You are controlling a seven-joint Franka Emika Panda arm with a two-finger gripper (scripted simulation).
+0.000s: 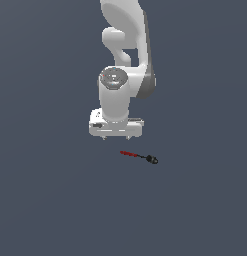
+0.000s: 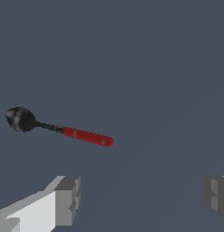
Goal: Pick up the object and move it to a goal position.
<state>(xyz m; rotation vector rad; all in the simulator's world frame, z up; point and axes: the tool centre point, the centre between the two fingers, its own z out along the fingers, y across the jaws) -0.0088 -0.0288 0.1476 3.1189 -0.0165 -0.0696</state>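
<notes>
- Flat slate-grey ground (image 1: 40, 200) fills both views, with no edge, corner or seam showing anywhere, so nothing can be placed against a border.
- White arm (image 1: 126, 55) comes down from the upper edge of the exterior view; its upper links are cut off there.
- Gripper (image 1: 116, 137) hangs below the wrist, its two short fingertips barely poking out under the white hand body and hard to make out in the exterior view.
- From the wrist view the fingers (image 2: 68, 199) stand wide apart with bare ground between them, holding nothing; the far one is cropped by the frame.
- Object (image 1: 139, 156) lies flat on the ground just beside the gripper, towards the exterior view's right, clear of both fingers.
- Its red end points to the exterior view's left, the black rounded end to the right; up close that dark end looks like a small spoon bowl.
</notes>
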